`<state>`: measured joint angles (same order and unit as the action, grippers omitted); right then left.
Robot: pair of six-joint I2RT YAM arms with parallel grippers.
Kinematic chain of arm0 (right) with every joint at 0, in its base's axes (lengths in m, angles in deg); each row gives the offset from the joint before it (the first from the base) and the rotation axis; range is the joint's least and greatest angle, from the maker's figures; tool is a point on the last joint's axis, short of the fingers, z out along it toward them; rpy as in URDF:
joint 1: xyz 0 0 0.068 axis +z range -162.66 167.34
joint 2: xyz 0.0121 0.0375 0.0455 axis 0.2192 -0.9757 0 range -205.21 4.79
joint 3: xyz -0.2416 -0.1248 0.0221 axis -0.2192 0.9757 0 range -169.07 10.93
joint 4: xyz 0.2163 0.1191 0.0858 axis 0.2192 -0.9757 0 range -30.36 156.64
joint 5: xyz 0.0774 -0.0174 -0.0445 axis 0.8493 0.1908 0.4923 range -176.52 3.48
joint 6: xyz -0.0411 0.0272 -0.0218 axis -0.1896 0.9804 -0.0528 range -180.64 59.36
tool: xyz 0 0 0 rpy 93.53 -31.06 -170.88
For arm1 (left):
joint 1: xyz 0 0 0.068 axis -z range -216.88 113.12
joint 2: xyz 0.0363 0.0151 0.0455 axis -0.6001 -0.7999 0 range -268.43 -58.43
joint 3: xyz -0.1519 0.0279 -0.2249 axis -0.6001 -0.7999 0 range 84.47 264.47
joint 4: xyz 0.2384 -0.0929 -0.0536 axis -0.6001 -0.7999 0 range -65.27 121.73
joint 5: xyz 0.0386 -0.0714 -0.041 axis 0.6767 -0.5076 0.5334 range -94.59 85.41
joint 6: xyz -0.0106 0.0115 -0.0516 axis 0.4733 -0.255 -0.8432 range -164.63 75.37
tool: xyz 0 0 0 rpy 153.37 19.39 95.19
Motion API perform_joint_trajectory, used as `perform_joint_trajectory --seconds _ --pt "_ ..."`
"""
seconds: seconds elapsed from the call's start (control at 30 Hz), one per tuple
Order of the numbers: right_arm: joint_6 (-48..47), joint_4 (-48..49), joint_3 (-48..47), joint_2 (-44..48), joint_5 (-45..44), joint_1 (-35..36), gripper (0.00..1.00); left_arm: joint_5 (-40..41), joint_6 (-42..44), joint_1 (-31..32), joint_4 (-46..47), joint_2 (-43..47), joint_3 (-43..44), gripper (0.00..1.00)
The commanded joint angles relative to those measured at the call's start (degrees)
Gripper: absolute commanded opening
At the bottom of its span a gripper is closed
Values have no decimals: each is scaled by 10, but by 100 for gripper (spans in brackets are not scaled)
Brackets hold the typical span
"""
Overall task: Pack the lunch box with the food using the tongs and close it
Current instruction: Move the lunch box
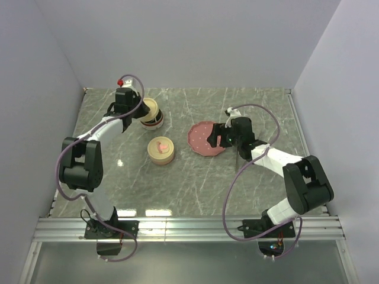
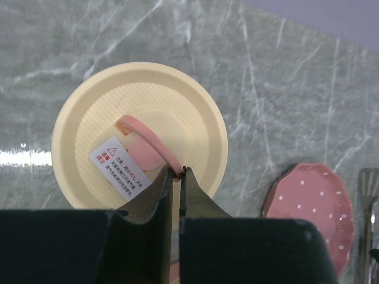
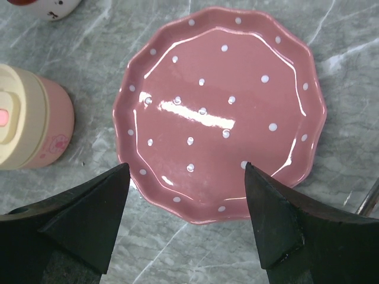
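My left gripper (image 2: 179,170) is shut on the pink loop handle (image 2: 148,133) of a round cream lid (image 2: 83,118). In the top view the left gripper (image 1: 137,112) holds this lid (image 1: 152,112) tilted, at the back left. The lunch box (image 1: 160,151), with a cream top and a pink body (image 3: 56,127), stands in front of the lid. My right gripper (image 3: 186,165) is open over the near rim of the pink dotted plate (image 3: 219,106), with nothing between its fingers. The thin grey tongs (image 2: 368,201) lie beside the plate's right side. No food shows; the plate is bare.
The pink plate (image 1: 204,139) lies mid-table, right of the lunch box. Grey walls close in the marbled table (image 1: 195,183) on three sides. A metal rail (image 1: 189,228) runs along the near edge by the arm bases.
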<state>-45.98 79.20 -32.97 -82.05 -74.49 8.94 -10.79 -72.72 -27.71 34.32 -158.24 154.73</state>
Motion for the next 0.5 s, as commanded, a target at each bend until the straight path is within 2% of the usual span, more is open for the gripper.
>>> perform_joint_trajectory --seconds 0.0,0.47 --pt "-4 20 0 29 -10 4 85 4 5 -1 -13 -6 24 0" --pt "-6 18 -2 20 -12 4 85 -12 4 0 -17 -75 53 0"
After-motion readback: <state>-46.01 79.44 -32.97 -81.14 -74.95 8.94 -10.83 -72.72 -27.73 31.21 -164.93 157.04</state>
